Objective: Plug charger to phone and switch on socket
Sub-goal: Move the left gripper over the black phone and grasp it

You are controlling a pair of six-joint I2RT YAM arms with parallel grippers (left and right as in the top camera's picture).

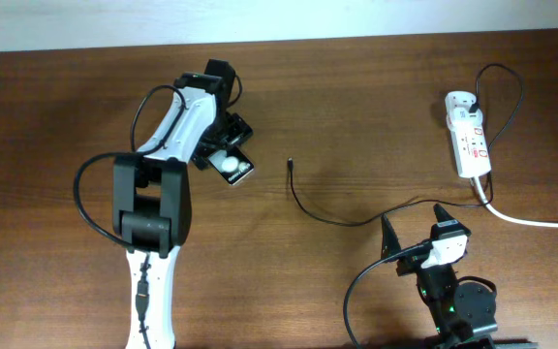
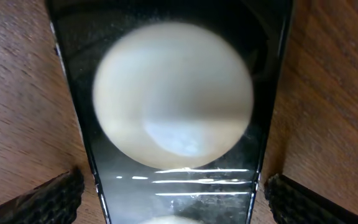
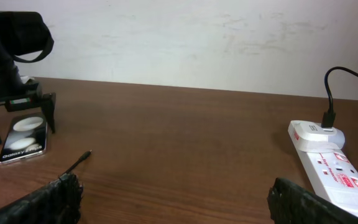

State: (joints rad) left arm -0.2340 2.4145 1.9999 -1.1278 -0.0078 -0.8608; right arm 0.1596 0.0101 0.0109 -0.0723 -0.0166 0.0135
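Observation:
The phone [image 1: 236,169] lies flat on the table left of centre. It fills the left wrist view [image 2: 173,93], white round patch up. My left gripper [image 1: 223,147] is open and low over it, one finger on each side [image 2: 174,199]. The charger's plug tip [image 1: 289,163] lies loose on the table right of the phone, and its thin black cable [image 1: 356,222] runs to the socket [image 1: 468,136] at the far right. My right gripper [image 1: 415,228] is open and empty near the front edge. The right wrist view shows the phone [image 3: 23,140], the plug tip [image 3: 87,154] and the socket [image 3: 334,168] beyond its fingers [image 3: 176,199].
The socket's thick white cord [image 1: 541,223] runs off the right edge. The charger cable loops above the white plug block [image 1: 458,100]. The cable passes close by my right gripper. A pale wall [image 3: 185,37] stands behind the table.

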